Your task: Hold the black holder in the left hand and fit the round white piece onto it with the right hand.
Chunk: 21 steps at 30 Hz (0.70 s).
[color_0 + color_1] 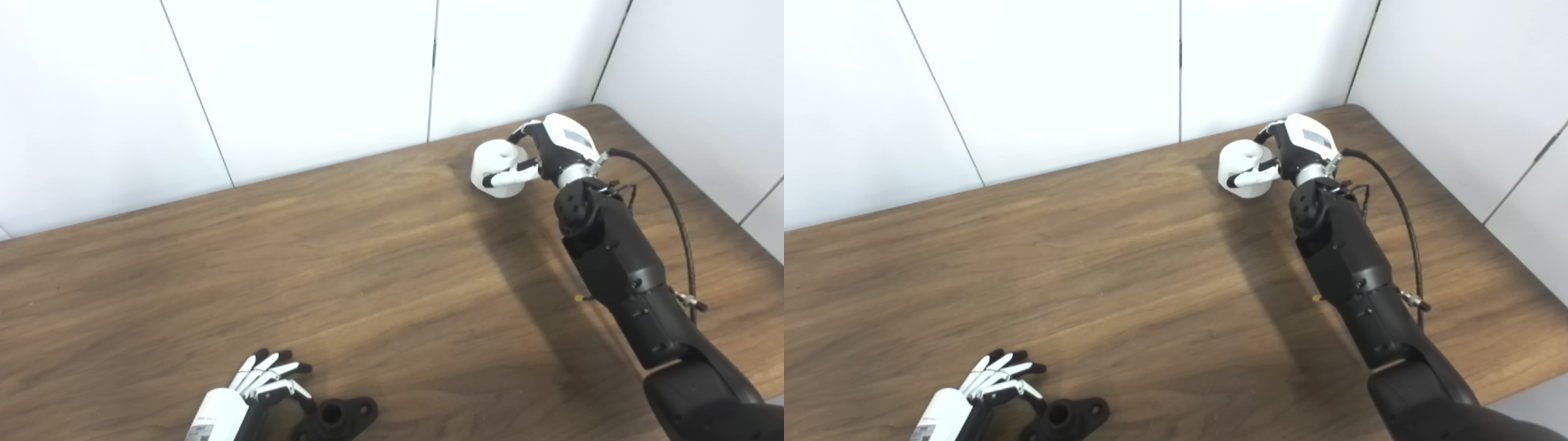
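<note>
The round white piece sits at the far right of the wooden table, near the back wall. My right hand is wrapped around it, thumb across its front and fingers around its far side. The black holder lies flat at the table's front edge, with a round socket and a lobed base. My left hand rests just left of the holder with its fingers spread, the thumb close to the holder but not gripping it.
White wall panels rise behind the table and along its right side. A black cable loops off the right forearm. The table's right corner lies just beyond the right hand.
</note>
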Available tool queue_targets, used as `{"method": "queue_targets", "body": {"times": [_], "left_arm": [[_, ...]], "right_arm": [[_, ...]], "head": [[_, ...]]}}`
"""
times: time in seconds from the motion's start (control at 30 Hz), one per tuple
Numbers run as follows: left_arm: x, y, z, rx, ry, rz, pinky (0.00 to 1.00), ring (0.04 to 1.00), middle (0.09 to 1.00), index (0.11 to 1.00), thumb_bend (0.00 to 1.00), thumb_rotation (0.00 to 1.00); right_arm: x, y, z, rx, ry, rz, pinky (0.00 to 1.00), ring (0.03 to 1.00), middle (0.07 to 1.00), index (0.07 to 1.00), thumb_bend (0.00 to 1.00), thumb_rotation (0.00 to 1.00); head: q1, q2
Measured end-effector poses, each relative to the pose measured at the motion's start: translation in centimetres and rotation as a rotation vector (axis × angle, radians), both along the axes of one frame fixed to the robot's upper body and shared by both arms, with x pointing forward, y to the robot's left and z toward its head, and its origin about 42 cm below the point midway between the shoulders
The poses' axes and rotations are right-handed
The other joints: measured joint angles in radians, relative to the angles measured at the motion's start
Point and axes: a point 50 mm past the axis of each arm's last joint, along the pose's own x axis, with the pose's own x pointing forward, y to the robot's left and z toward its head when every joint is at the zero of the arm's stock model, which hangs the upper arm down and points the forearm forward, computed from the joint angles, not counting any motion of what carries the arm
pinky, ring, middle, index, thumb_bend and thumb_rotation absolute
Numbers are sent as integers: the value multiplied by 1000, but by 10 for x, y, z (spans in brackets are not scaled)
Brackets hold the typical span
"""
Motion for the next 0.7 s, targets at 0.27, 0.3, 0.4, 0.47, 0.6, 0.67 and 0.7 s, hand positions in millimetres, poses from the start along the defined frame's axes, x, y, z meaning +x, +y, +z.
{"method": "queue_targets", "body": {"times": [0.27, 0.3, 0.4, 0.47, 0.6, 0.67, 0.7], "left_arm": [[0, 0, 0, 1, 1, 0, 963, 890, 786, 486, 519, 57], [0, 0, 0, 1, 1, -1, 964, 890, 787, 486, 519, 57], [0, 0, 1, 1, -1, -1, 967, 892, 788, 486, 519, 58], [0, 0, 1, 1, 0, -1, 966, 892, 788, 486, 519, 58], [0, 0, 1, 2, 1, -2, 969, 893, 790, 486, 518, 58], [0, 0, 1, 3, 1, -2, 975, 895, 792, 486, 518, 58], [0, 0, 1, 3, 1, -2, 969, 893, 791, 486, 518, 58]], "right_arm": [[1, 1, -1, -16, 9, 9, 830, 949, 895, 684, 849, 372], [1, 1, -2, -20, 14, 11, 833, 949, 895, 678, 847, 372], [1, 1, -3, -18, 19, 15, 847, 946, 893, 655, 840, 359], [1, 1, -3, -16, 19, 16, 860, 948, 898, 645, 839, 345], [1, 1, -3, -1, 20, 21, 870, 951, 901, 625, 841, 320], [1, 1, -3, -2, 19, 23, 867, 949, 899, 615, 834, 309], [1, 1, -3, -5, 17, 23, 863, 946, 895, 605, 824, 296]], "head": [[2, 6], [2, 6], [0, 9], [2, 11], [3, 9], [3, 9], [3, 9]]}}
